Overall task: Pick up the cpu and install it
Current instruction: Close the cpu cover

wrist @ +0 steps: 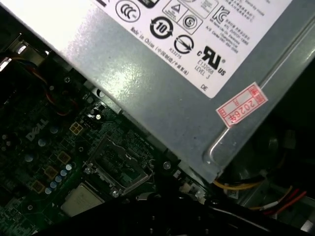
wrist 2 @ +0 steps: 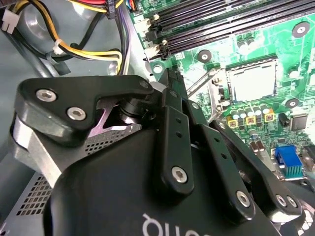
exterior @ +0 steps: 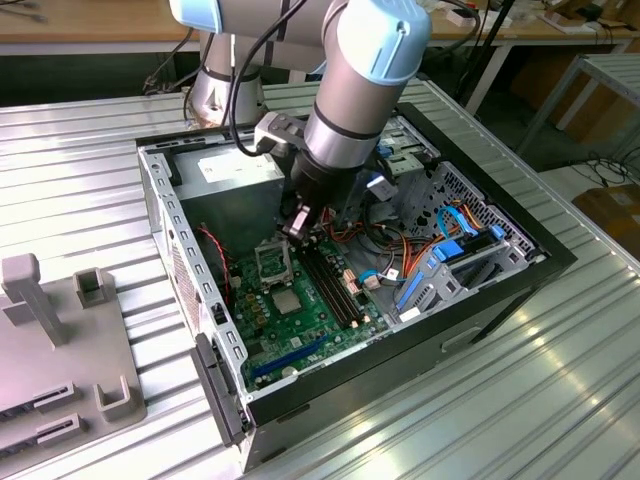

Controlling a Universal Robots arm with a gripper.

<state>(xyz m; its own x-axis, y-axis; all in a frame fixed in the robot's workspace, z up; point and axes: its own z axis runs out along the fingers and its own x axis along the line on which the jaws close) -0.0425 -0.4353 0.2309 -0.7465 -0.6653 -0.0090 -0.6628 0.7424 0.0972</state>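
Silver-grey and flat, the cpu point(exterior: 286, 302) sits in its socket on the green motherboard point(exterior: 320, 335), just beside the open metal frame. Above the frame hangs the gripper point(exterior: 300, 222), holding nothing; its fingers are pressed together.

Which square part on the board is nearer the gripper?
The open metal frame, just by the gripper; the silver cpu lies beyond it, farther off.
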